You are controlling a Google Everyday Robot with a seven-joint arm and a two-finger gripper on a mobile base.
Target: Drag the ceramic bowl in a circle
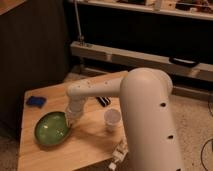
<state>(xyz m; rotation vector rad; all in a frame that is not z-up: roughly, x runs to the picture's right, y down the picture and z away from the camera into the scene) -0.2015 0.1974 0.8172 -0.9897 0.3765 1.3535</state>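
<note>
At the near edge of the light wooden table (85, 144) lies a small white piece (117, 157). The round glossy green ceramic bowl (50, 130) sits front-left, with the gripper (69, 121) closed at its right rim. A small white cup (112, 119) stands to the right, and a flat blue block (36, 101) lies behind.

pincer (69, 120) at right rim of ceramic bowl (50, 130), cup (112, 119) farther right

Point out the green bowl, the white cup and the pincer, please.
green bowl (50, 131): camera view, middle of its inside.
white cup (112, 121): camera view, its side wall.
pincer (68, 121): camera view, its tip, at the bowl's right rim.
</note>
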